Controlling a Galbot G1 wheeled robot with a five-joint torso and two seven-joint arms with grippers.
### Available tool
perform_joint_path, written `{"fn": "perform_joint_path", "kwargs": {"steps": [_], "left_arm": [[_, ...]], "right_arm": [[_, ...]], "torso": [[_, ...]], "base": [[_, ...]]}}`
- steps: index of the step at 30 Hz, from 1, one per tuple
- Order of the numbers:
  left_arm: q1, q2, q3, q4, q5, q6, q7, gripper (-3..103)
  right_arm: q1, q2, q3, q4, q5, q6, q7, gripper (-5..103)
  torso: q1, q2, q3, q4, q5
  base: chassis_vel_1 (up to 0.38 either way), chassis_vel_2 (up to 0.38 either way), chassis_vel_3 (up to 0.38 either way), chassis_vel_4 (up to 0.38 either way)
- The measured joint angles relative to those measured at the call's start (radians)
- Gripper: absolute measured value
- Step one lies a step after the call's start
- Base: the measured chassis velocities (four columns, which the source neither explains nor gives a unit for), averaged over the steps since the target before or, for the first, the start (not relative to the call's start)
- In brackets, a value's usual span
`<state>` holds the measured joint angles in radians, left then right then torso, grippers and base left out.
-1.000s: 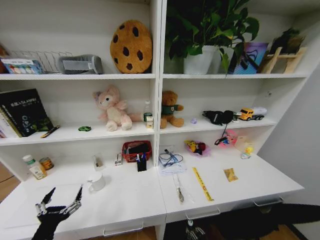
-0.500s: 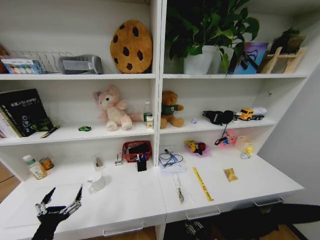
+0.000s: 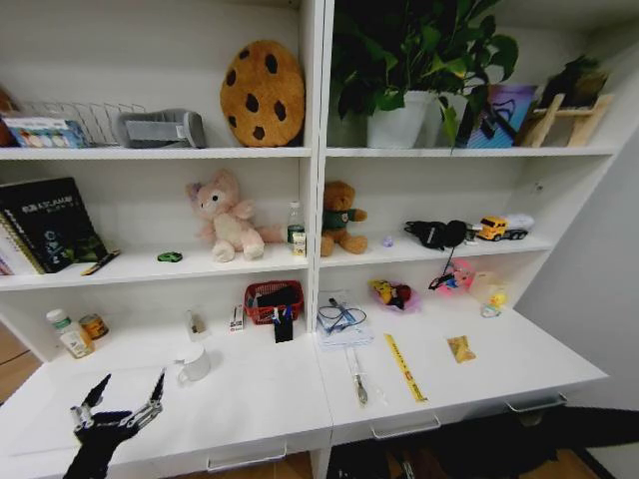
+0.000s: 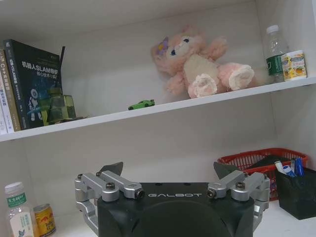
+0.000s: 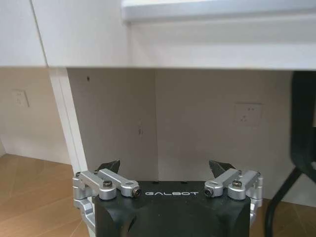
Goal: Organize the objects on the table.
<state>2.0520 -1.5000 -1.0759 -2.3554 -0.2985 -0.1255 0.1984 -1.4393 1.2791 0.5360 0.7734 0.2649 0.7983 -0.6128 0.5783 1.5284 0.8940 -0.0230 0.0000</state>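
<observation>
Right now my left gripper hovers spread and empty over the table, the pens ahead and rightward, my right gripper spread below.

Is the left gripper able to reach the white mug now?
Probably yes: the left gripper, open, hovers over the desk, and nothing stands between it and the white mug.
</observation>
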Motion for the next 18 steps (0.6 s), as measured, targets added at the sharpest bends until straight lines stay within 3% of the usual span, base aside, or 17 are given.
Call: {"fn": "perform_joint_path", "kwargs": {"steps": [5, 11, 12, 14, 15, 17, 18], "left_arm": [[0.0, 0.0, 0.0, 0.0, 0.0, 0.0, 0.0, 100], [0.0, 0.0, 0.0, 0.0, 0.0, 0.0, 0.0, 100], [0.0, 0.0, 0.0, 0.0, 0.0, 0.0, 0.0, 100], [0.0, 0.0, 0.0, 0.0, 0.0, 0.0, 0.0, 100], [0.0, 0.0, 0.0, 0.0, 0.0, 0.0, 0.0, 100], [0.0, 0.0, 0.0, 0.0, 0.0, 0.0, 0.0, 100], [0.0, 0.0, 0.0, 0.0, 0.0, 0.0, 0.0, 100]], "right_arm": [[-0.151, -0.04, 0.007, 0.186, 0.101, 0.0, -0.004, 100], [-0.45, -0.088, 0.054, 0.681, 0.217, 0.001, 0.048, 100], [-0.45, -0.088, 0.054, 0.681, 0.217, 0.001, 0.048, 100], [-0.536, -0.097, 0.073, 0.857, 0.224, 0.001, 0.093, 100], [-0.536, -0.097, 0.073, 0.857, 0.224, 0.001, 0.093, 100], [-0.6, -0.107, 0.102, 1.031, 0.22, 0.0, 0.197, 100], [-0.6, -0.107, 0.102, 1.031, 0.22, 0.0, 0.197, 100]], "torso": [[0.0, 0.0, 0.0, -0.0002, 0.0002], [0.0, 0.0, 0.0, 0.0001, -0.0001], [0.0, 0.0, 0.0, 0.0001, -0.0001], [0.0, 0.0, 0.0, -0.0003, 0.0], [0.0, 0.0, 0.0, -0.0003, 0.0], [0.0, 0.0, 0.0, -0.0001, -0.0003], [0.0, 0.0, 0.0, -0.0001, -0.0003]], "base": [[0.0, 0.0, 0.0, 0.0], [0.0, 0.0, 0.0, 0.0], [0.0, 0.0, 0.0, 0.0], [0.0, 0.0, 0.0, 0.0], [0.0, 0.0, 0.0, 0.0], [0.0, 0.0, 0.0, 0.0], [0.0, 0.0, 0.0, 0.0]]}}
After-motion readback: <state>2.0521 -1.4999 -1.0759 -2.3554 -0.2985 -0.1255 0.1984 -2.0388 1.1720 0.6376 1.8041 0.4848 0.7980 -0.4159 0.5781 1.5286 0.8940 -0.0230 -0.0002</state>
